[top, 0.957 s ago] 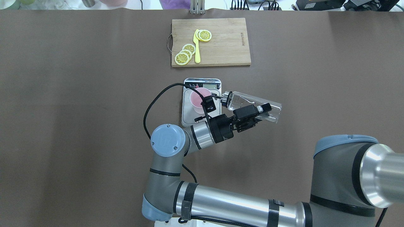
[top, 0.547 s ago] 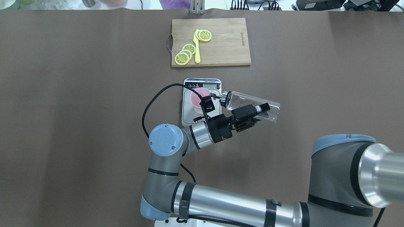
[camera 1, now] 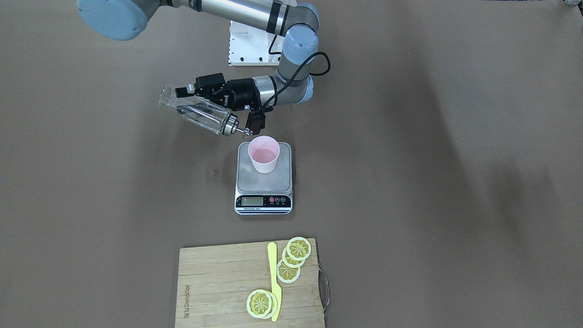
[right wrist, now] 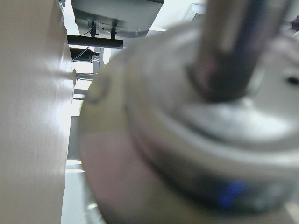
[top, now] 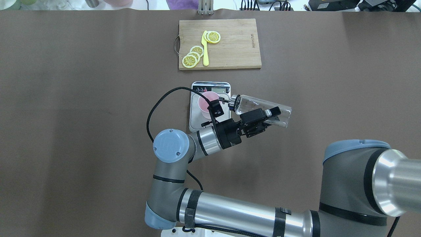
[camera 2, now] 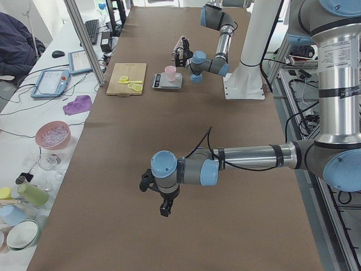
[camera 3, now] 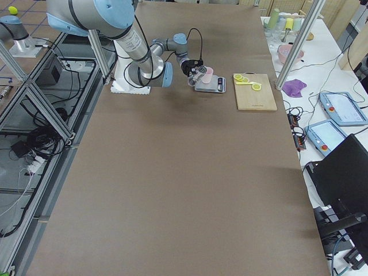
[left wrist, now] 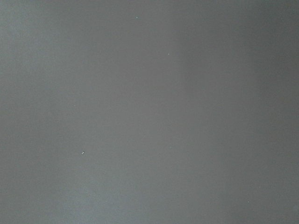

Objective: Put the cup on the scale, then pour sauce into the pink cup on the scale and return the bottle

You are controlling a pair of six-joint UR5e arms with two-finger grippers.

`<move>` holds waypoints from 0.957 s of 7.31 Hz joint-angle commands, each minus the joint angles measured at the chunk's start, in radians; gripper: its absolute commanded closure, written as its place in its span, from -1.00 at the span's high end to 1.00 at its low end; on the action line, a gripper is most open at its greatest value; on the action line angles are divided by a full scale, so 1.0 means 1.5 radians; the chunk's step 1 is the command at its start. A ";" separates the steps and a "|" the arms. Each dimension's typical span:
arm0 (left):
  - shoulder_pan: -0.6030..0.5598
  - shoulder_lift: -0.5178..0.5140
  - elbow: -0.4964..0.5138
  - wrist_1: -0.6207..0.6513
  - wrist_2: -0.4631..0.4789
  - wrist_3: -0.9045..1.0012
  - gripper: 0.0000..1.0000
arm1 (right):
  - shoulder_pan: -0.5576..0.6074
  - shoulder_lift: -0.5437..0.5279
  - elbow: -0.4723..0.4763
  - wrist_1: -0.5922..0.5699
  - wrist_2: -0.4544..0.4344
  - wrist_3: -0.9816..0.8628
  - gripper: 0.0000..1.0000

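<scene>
My right gripper [top: 267, 117] is clamped across the body of the bottle [top: 252, 104]. The bottle hangs tilted almost level, just right of the scale [camera 1: 266, 182], with its spout [camera 1: 242, 131] tip at the right rim of the cup [camera 1: 263, 155]. The cup stands upright on the scale platform. My left gripper [camera 2: 163, 206] hangs over bare table well to the left; I cannot tell how its fingers stand.

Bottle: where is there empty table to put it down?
The table is bare left of the scale and cutting board, and right of the bottle. It is crowded at the scale, where the cup, the bottle and the right tool gather.
</scene>
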 commanded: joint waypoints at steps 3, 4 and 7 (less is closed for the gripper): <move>0.000 0.006 0.000 0.000 0.000 0.000 0.97 | 0.000 0.005 -0.017 -0.003 -0.001 0.003 -1.00; 0.000 0.006 0.000 0.000 0.000 0.000 0.97 | 0.000 0.005 -0.018 -0.003 -0.001 0.004 -1.00; 0.000 0.006 0.000 0.000 0.000 0.000 0.97 | 0.000 0.005 -0.018 -0.003 -0.002 0.004 -1.00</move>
